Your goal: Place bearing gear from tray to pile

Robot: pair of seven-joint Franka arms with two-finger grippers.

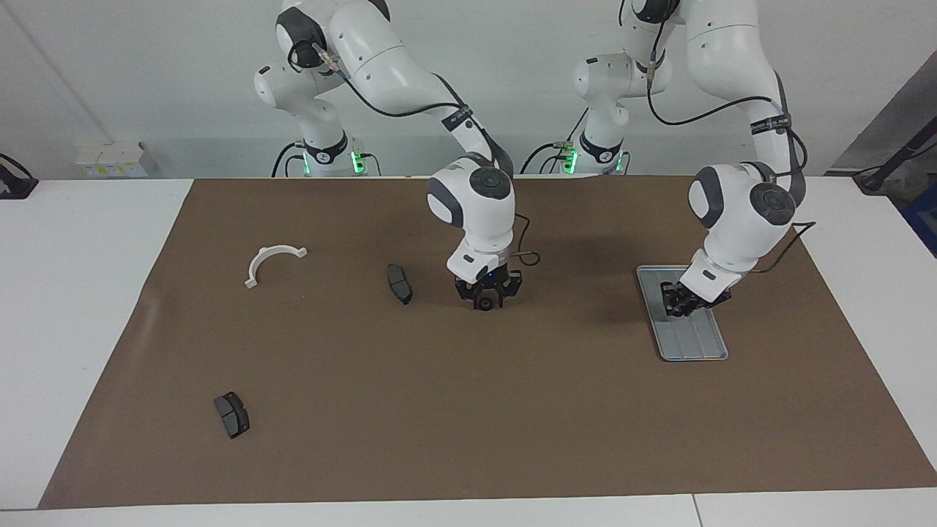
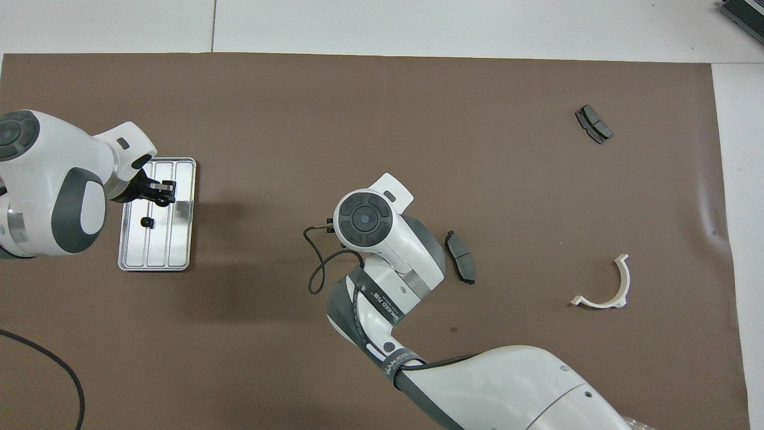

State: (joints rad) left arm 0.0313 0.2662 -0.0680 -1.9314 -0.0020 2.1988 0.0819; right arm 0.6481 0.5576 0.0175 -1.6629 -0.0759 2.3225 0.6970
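Note:
A small black bearing gear (image 1: 483, 302) sits on the brown mat at the table's middle, with my right gripper (image 1: 484, 296) part open around it; in the overhead view my own wrist hides both. My left gripper (image 1: 679, 301) (image 2: 162, 191) hovers over the silver tray (image 1: 697, 341) (image 2: 174, 251) at the left arm's end. Another small black gear (image 2: 145, 222) lies on the tray. The pile is spread out: one dark brake pad (image 1: 400, 283) (image 2: 461, 257) beside my right gripper, a white curved bracket (image 1: 262, 258) (image 2: 597, 303), and a second brake pad (image 1: 232, 414) (image 2: 593, 123) farthest from the robots.
A brown mat (image 1: 439, 410) covers most of the white table. A black cable (image 2: 42, 358) loops over the mat near the left arm's base. A dark object (image 2: 743, 15) sits at the table's corner farthest from the robots.

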